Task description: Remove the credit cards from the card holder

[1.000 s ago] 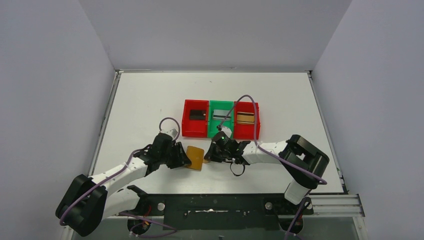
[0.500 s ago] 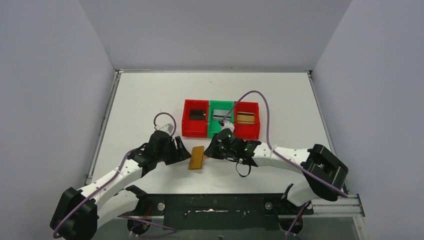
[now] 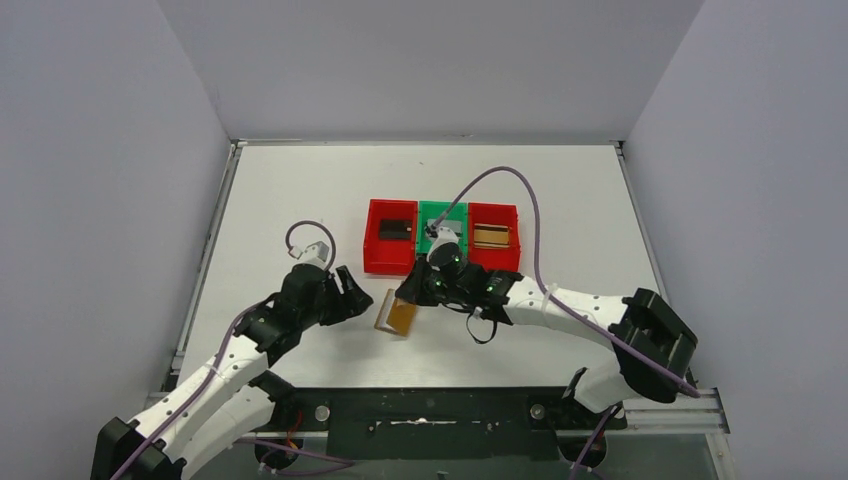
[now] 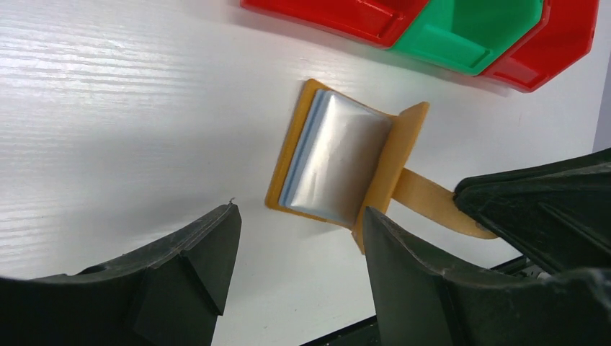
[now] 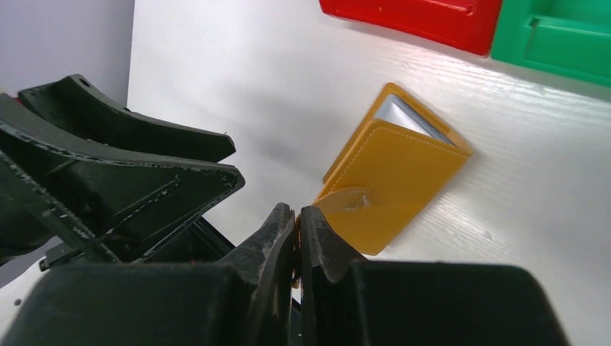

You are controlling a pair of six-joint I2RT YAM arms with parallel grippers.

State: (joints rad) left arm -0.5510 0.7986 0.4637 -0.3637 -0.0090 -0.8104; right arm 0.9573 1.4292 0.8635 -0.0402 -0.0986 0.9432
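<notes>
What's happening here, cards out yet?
The right hand is shut on the snap tab of the card holder, which lies open on the table in front of the three bins. The left hand is open beside it, not touching. The black card, silver card and gold card lie one per bin.

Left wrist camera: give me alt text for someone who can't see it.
A tan-mustard leather card holder lies half open on the white table, silvery inner pocket facing up, its snap tab pinched by the right gripper. The left gripper stands open before it; red and green plastic bins line the top edge.
</notes>
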